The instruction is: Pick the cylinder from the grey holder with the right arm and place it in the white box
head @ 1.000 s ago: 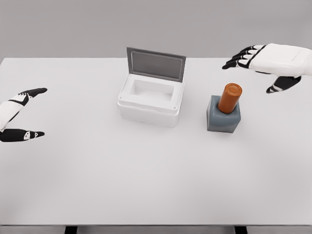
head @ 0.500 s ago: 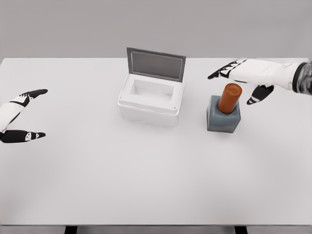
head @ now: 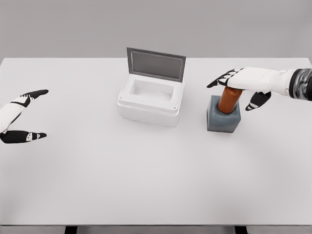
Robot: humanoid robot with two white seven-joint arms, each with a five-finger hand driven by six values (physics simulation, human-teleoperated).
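Orange cylinder [head: 228,100] top under right hand [head: 242,81]

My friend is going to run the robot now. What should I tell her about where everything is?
Right hand: open, fingers spread over the top of the orange cylinder, not gripping it.
Left hand: open, resting at the table's left edge, holding nothing.
Cylinder stands in the grey holder, right of the white box, whose lid is up and whose inside looks empty.
Done: the reach. Left: grasp, lift out, carry to the box, release.
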